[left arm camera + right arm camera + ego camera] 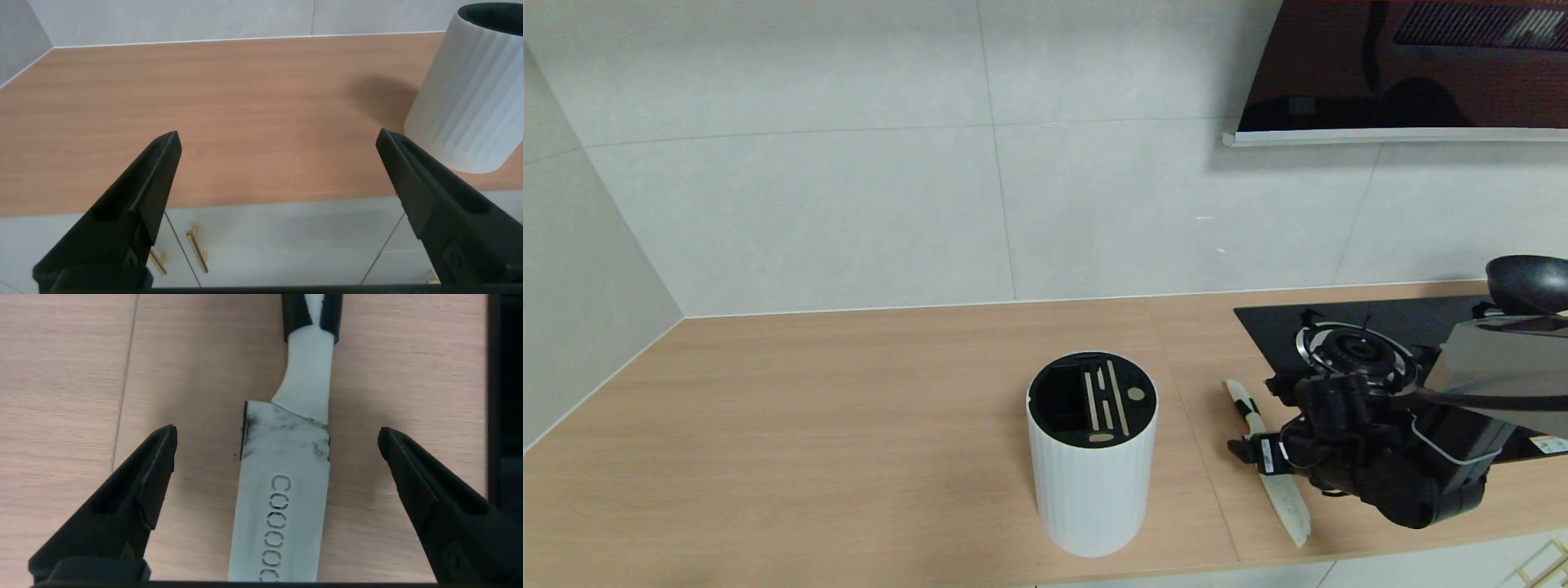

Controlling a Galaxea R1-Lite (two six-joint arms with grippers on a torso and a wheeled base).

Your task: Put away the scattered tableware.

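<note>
We log the left end effector [278, 143] spread wide out in front of the bench [849, 408], away from the holder [1092, 453]. The holder stands upright mid-bench. Just right of it the knife [1270, 465] lies flat. The right end effector [276, 457] is spread, straddling the blade.

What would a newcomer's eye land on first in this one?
A white ribbed holder with a black slotted top stands in the middle of the wooden counter. To its right a white knife lies flat, the right gripper open over it. A black stove sits just behind.
</note>
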